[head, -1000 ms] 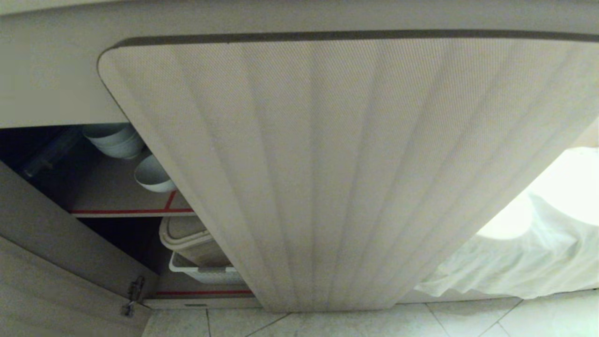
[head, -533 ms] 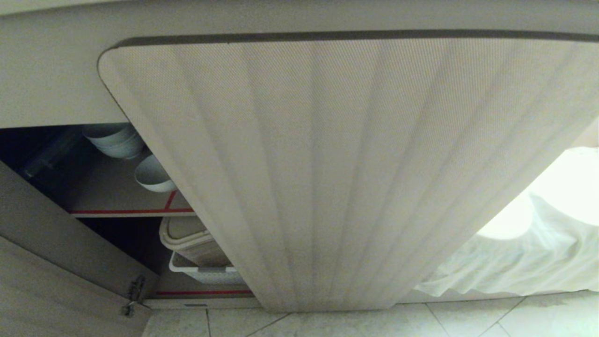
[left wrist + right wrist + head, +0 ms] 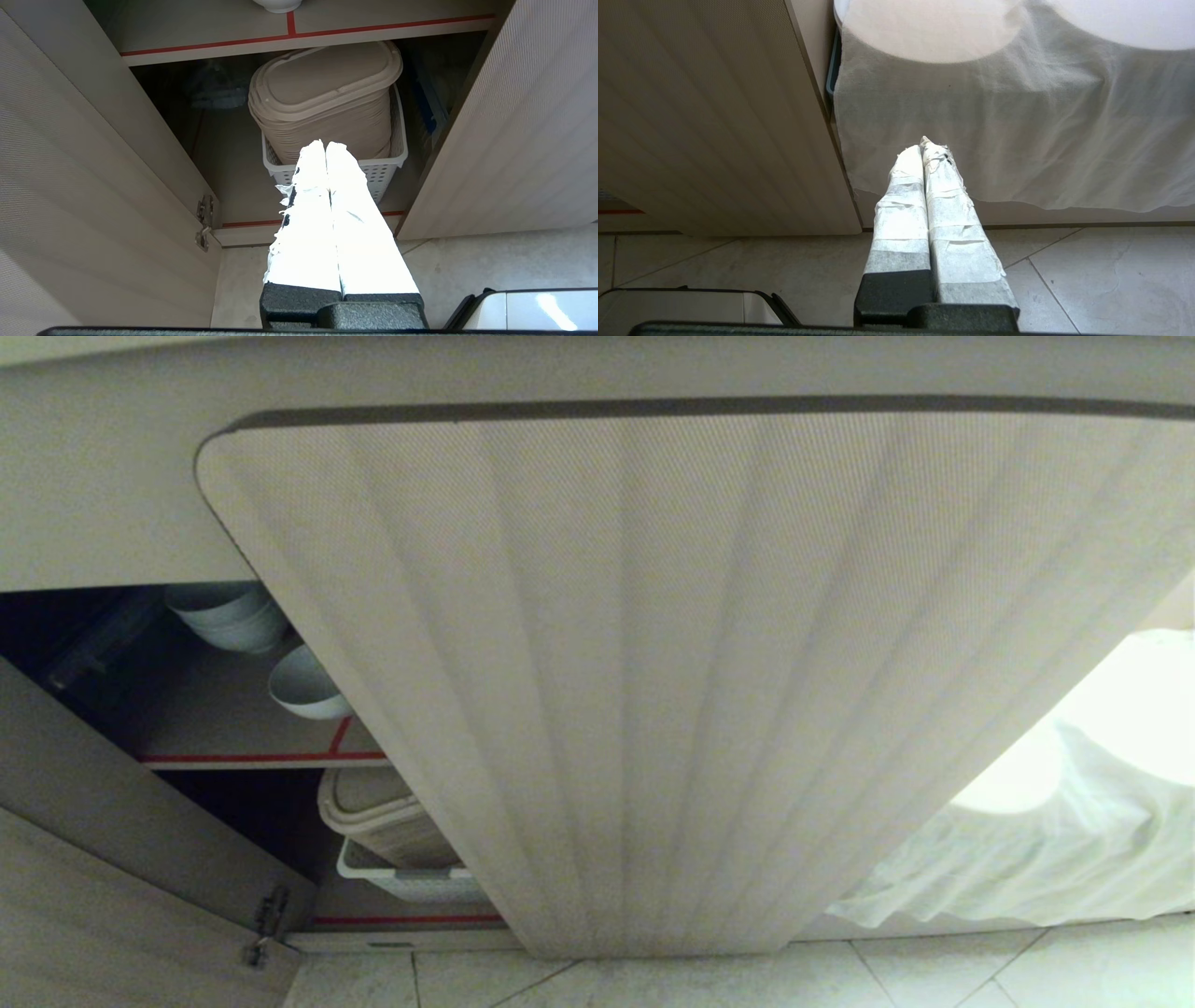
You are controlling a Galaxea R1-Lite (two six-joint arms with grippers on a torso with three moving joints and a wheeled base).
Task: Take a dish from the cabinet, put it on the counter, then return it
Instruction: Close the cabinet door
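The dish, a small white bowl, rests on the cabinet's upper red-edged shelf, and its foot shows in the left wrist view. The cabinet's fluted right door fills the head view, and the left door stands swung open. My left gripper is shut and empty. It hangs outside the opening, level with the lower shelf and apart from the dish. My right gripper is shut and empty, parked low in front of a white cloth. The counter's top is out of view.
Stacked greyish-white bowls sit behind the dish. On the lower shelf a white slotted basket holds stacked beige lidded containers. A door hinge juts out at the left. A white cloth hangs right of the cabinet, over tiled floor.
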